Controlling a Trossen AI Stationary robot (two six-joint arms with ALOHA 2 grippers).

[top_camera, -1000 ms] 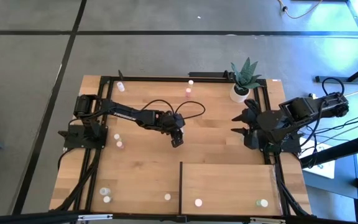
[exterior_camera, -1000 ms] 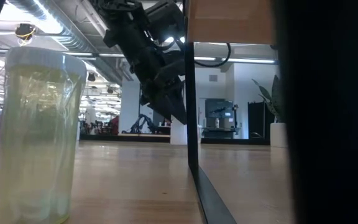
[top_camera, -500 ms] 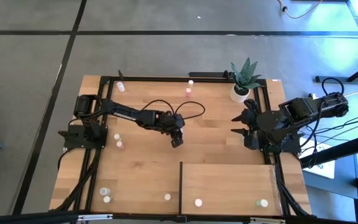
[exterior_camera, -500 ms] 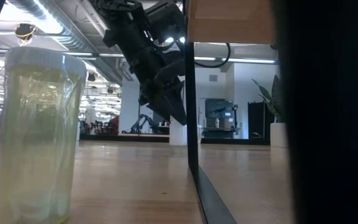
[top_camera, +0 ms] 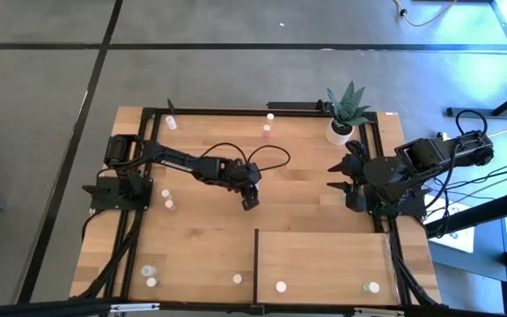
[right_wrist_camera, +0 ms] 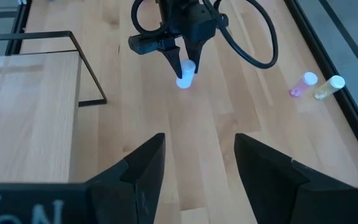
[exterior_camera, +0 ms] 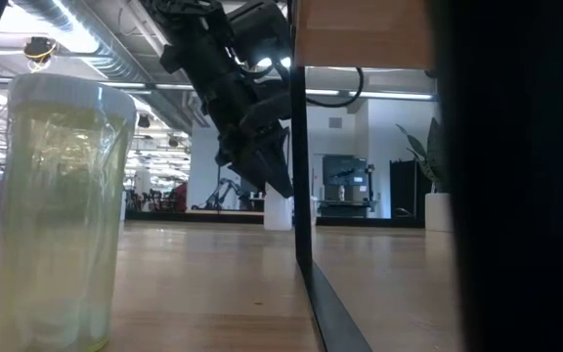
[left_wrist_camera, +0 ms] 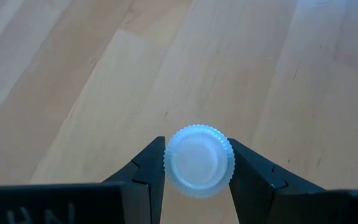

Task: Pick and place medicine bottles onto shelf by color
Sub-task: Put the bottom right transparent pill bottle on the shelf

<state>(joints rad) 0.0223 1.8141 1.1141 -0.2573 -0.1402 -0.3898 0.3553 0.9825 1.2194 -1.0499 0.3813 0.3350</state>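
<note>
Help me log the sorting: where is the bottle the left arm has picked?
The bottle sits pinched in the left gripper, near the table's middle in the high view, just beyond the shelf's far left corner.

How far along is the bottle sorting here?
Done: two bottles appear to sit on the shelf. In hand: the left gripper clamps a blue-capped bottle above mid-table. Left: about eight loose bottles lie around the tabletop. The right gripper waits open.
</note>
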